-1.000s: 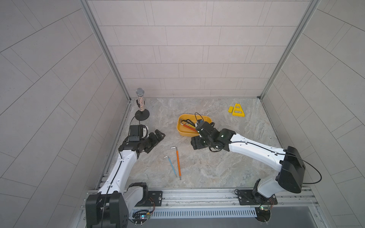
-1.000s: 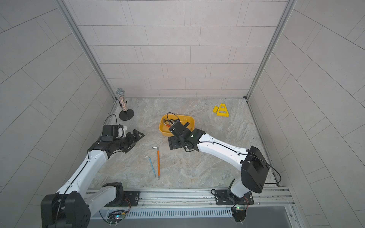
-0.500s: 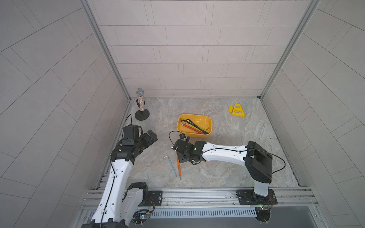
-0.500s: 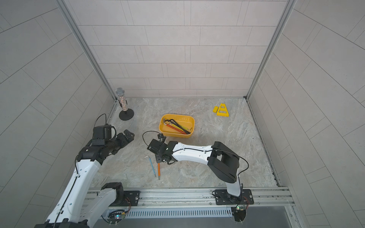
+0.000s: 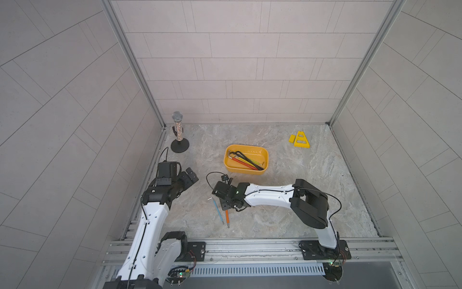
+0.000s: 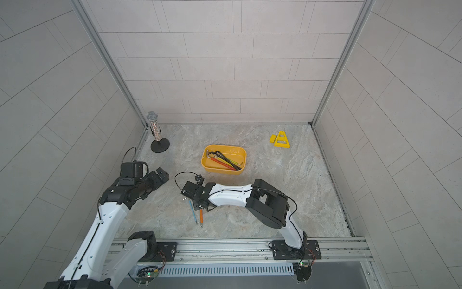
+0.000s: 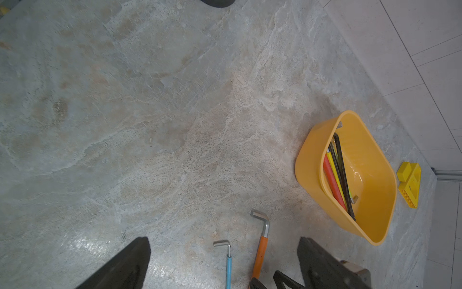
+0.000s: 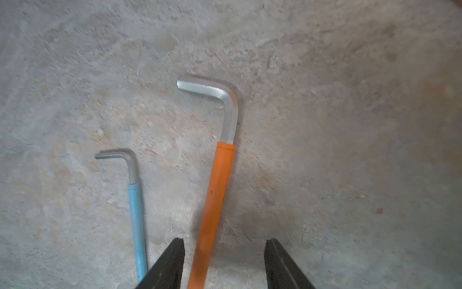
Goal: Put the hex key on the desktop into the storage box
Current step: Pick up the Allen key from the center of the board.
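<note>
Two hex keys lie side by side on the desktop (image 5: 300, 175): an orange-sleeved hex key (image 8: 217, 195) (image 5: 227, 217) and a thinner blue-sleeved hex key (image 8: 136, 215) (image 5: 218, 210). My right gripper (image 8: 223, 240) (image 5: 226, 204) is low over them and open. Its jaws straddle the orange sleeve, which runs close to one finger, with a wide gap to the other. The yellow storage box (image 5: 245, 170) (image 7: 307, 162) stands behind, holding several hex keys. My left gripper (image 5: 191, 174) (image 7: 223, 239) hangs open to the left, holding nothing.
A microphone on a black round stand (image 5: 178, 130) is at the back left. A small yellow triangular stand (image 5: 301, 140) sits at the back right. Tiled walls close three sides, and a metal rail (image 5: 250, 247) runs along the front.
My right arm swung from the storage box forward and left, down over the orange hex key, and its jaws narrowed. My left arm drew back a little to the left.
</note>
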